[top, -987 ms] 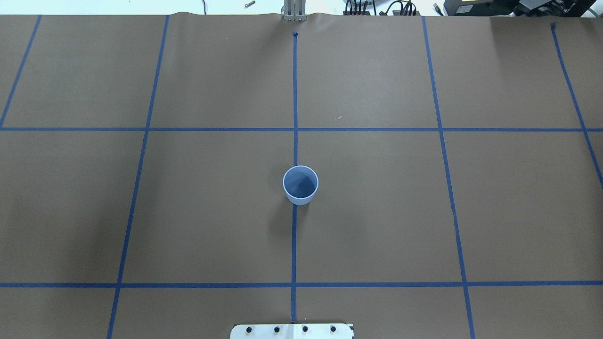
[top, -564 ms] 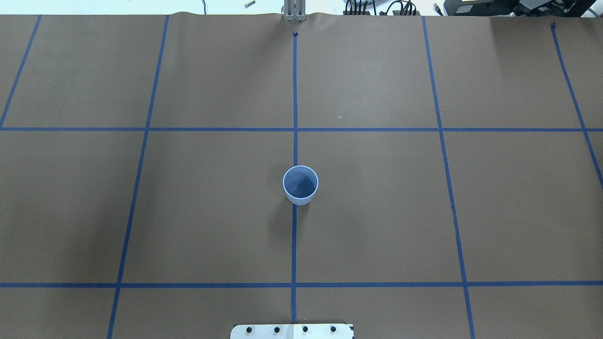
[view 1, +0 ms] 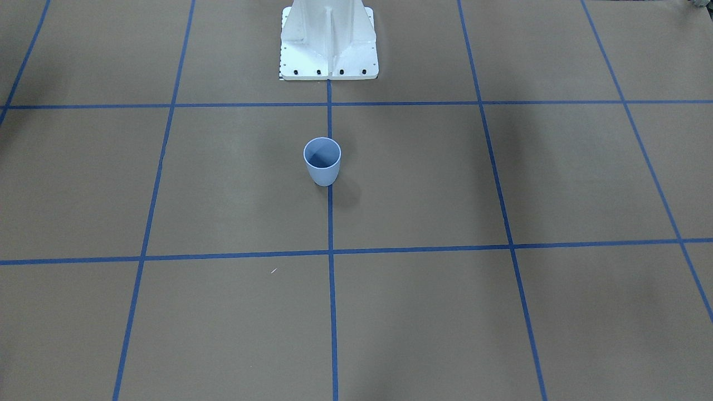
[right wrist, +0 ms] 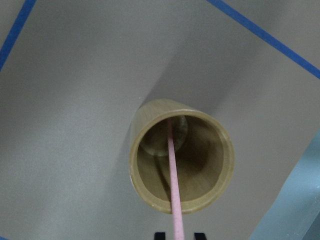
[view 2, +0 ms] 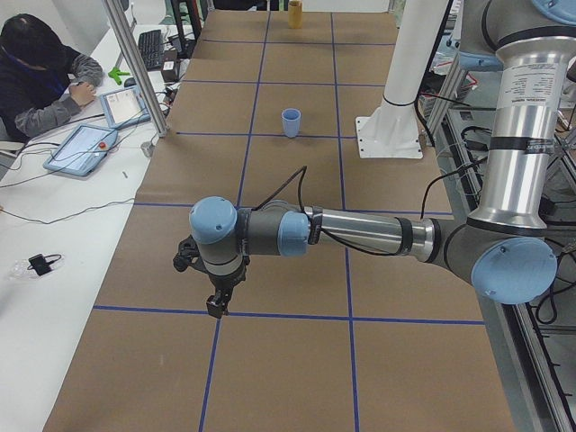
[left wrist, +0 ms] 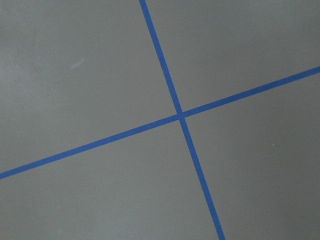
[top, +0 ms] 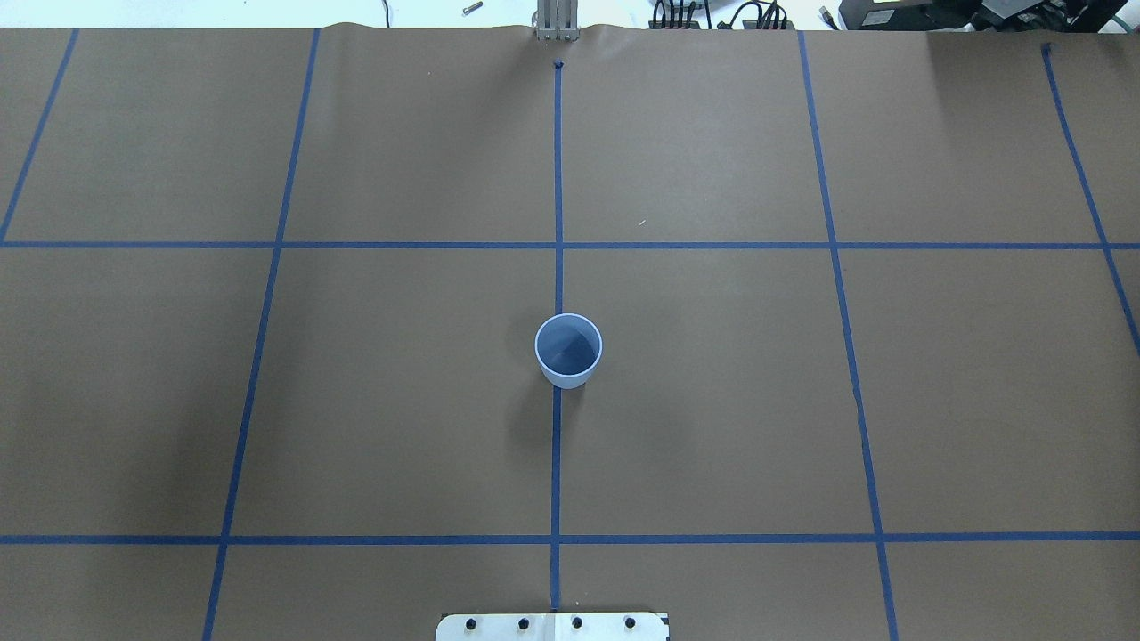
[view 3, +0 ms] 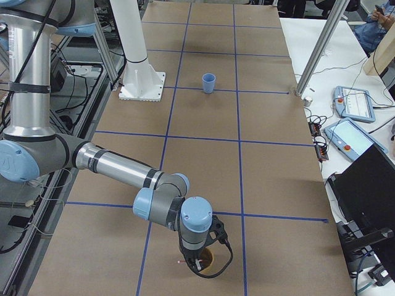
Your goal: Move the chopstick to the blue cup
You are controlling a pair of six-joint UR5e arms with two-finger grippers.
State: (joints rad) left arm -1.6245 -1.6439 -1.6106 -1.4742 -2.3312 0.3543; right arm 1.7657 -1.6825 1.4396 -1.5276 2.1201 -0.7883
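The blue cup point(top: 568, 349) stands upright and holds nothing, on the centre tape line near the robot's base; it also shows in the front view point(view 1: 322, 161). At the table's far right end, a pale pink chopstick point(right wrist: 172, 165) stands in an olive holder cup point(right wrist: 150, 125). My right gripper point(right wrist: 178, 236) hangs right above that cup point(view 3: 210, 259). Its fingertips point(right wrist: 159, 235) sit apart on either side of the stick with gaps, so it is partly open, and it is closing. My left gripper point(view 2: 216, 306) hovers high over a tape crossing at the left end. Whether it is open or shut I cannot tell.
The white robot pedestal point(view 1: 328, 44) stands just behind the blue cup. A metal post point(view 3: 318, 52) rises at the table's operator-side edge. A person point(view 2: 36, 72) sits at a side desk with tablets point(view 2: 81, 148).
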